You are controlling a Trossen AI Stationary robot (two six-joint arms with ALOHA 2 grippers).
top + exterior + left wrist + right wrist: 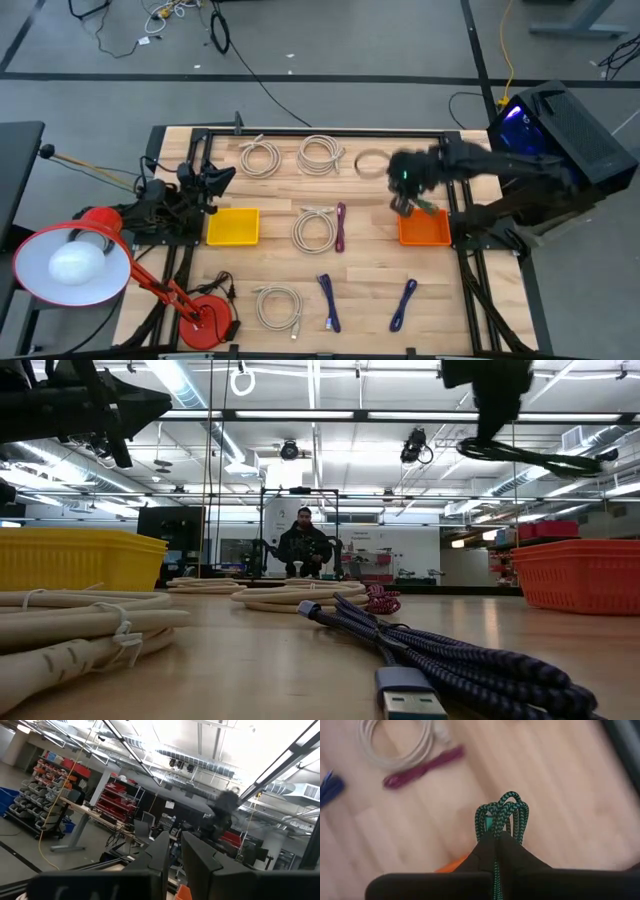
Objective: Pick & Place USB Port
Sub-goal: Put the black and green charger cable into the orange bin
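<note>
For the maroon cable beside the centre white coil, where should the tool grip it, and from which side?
Grip the maroon cable at mid-length, coming straight down from above. It lies flat as a narrow folded bundle, so set the fingers across its width. The white coil crowds one side; mid-length probably balances both ends. The right tool already holds a green cable.

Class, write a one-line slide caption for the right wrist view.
Right gripper shut on a green braided cable, above the wooden table.

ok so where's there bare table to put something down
Bare wood lies between the yellow bin and the middle white cable coil, and between the purple cable and the orange bin. The back row of coils is crowded.
</note>
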